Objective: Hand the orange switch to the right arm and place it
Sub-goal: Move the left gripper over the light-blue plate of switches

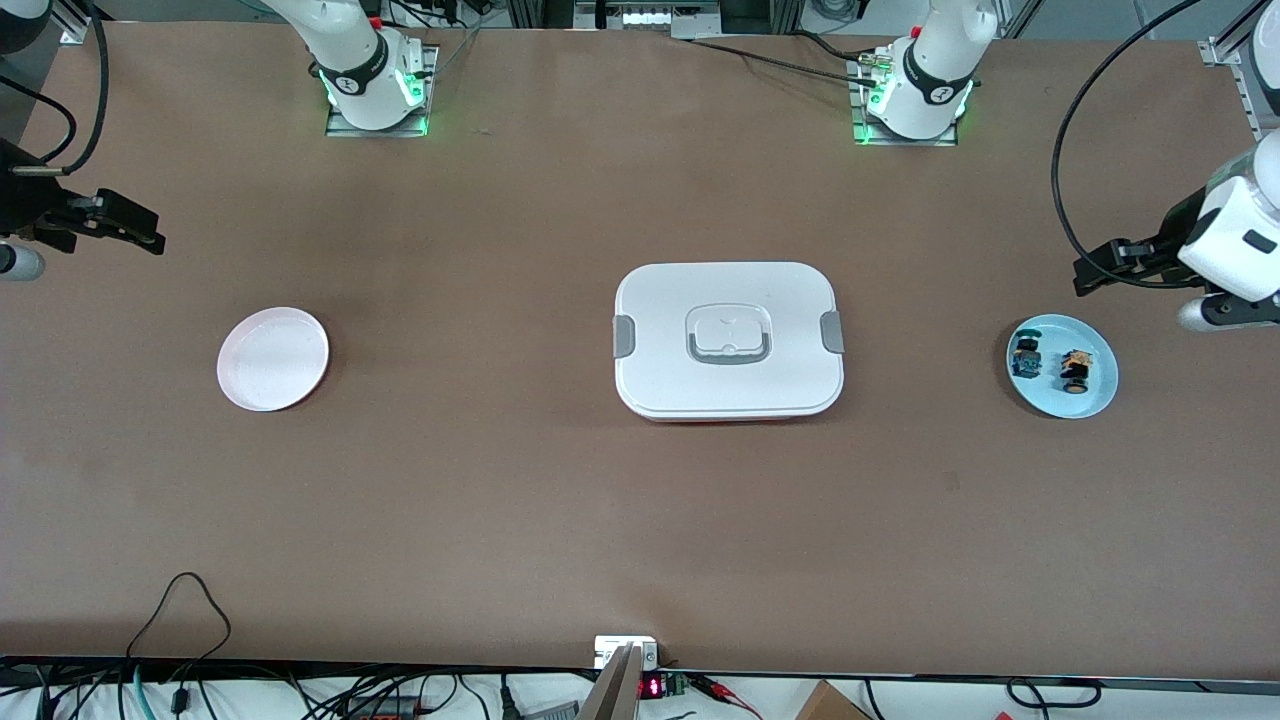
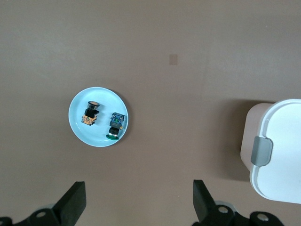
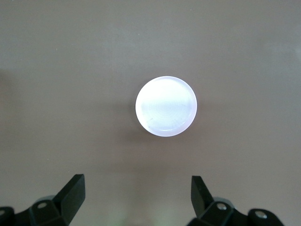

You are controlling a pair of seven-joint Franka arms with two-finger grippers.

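Note:
The orange switch (image 1: 1076,369) (image 2: 90,114) lies on a light blue plate (image 1: 1095,395) (image 2: 77,123) toward the left arm's end of the table. A similar switch with a blue body (image 1: 1026,355) (image 2: 115,126) lies beside it on the same plate. My left gripper (image 1: 1088,276) (image 2: 139,188) hangs open and empty over bare table next to that plate. My right gripper (image 1: 150,238) (image 3: 137,181) hangs open and empty over the table at the right arm's end, near a white plate (image 1: 273,358) (image 3: 166,106) with nothing on it.
A white lidded box (image 1: 729,340) (image 2: 277,150) with grey side latches sits at the table's middle, between the two plates. Cables trail along the table edge nearest the front camera.

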